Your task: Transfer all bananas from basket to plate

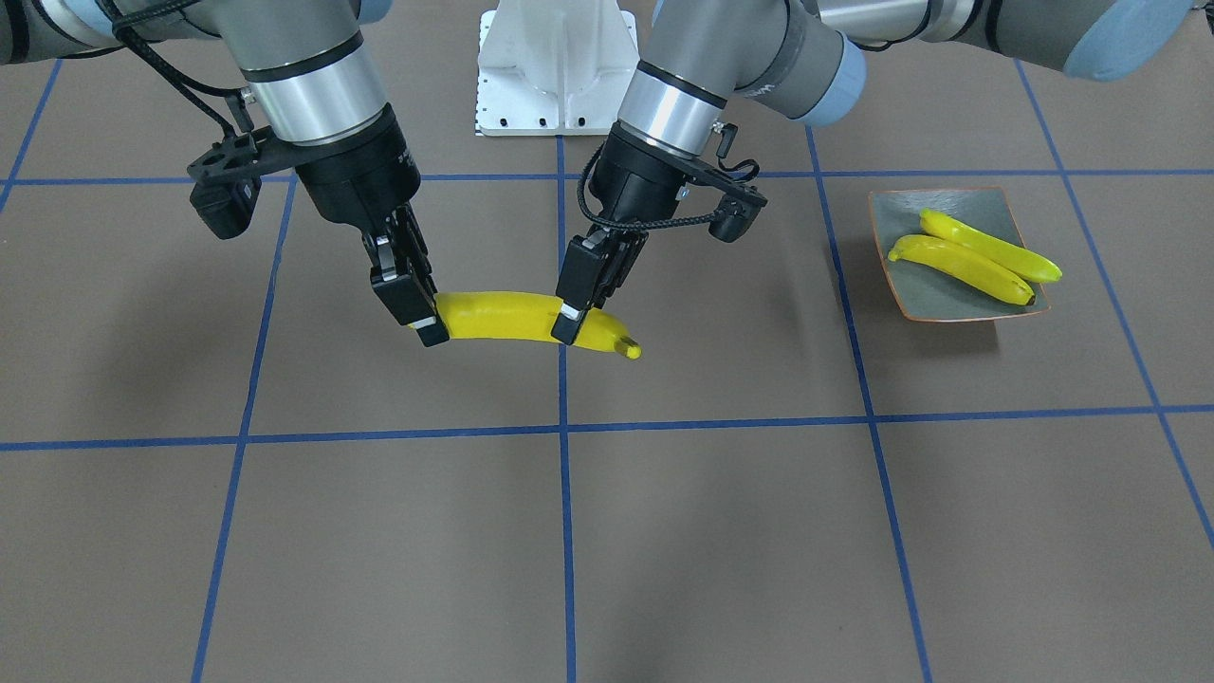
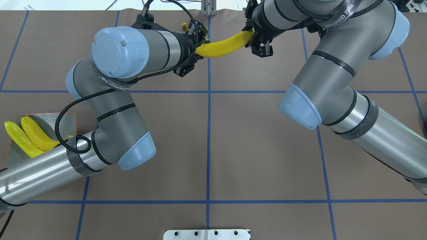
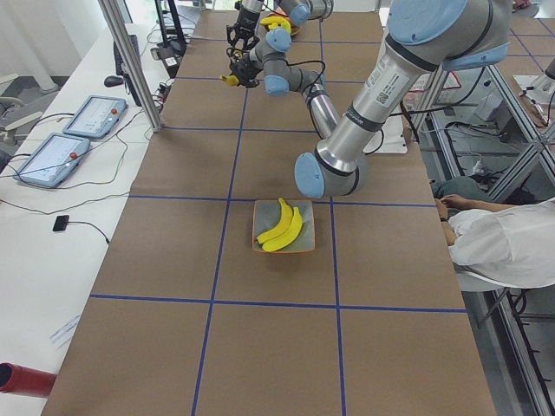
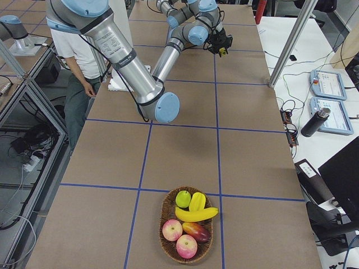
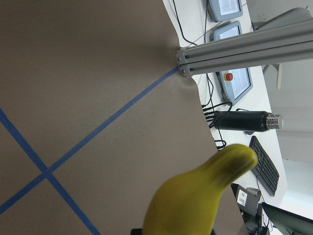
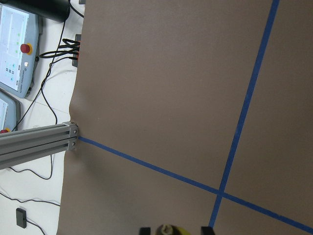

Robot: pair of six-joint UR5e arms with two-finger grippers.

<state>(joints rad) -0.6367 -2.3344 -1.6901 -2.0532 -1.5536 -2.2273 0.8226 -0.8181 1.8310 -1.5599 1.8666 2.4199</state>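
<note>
Exterior front-facing view has both arms on one banana (image 1: 498, 315), held up off the table (image 1: 721, 531) around the middle of it. The right gripper (image 1: 429, 327) is clamped on one end of that banana. The left gripper (image 1: 569, 327) is clamped across it close to the other end, but a good piece of the yellow end sticks out past the fingers. It hangs roughly level between the two. The overhead view backs that up, with both grippers pinching the same banana from opposite sides, toward the far side of the table. The plate (image 1: 939, 299) is well off to the robot's left, flat on the table. There are two bananas (image 1: 963, 267) lying side by side on it, touching, and one end of each pokes past the rim. The basket (image 4: 162, 224) only shows in the exterior right view, down at the robot's right end of the table, well apart from both grippers. It has one more banana (image 4: 196, 214) lying across the middle among apples and other fruit
</note>
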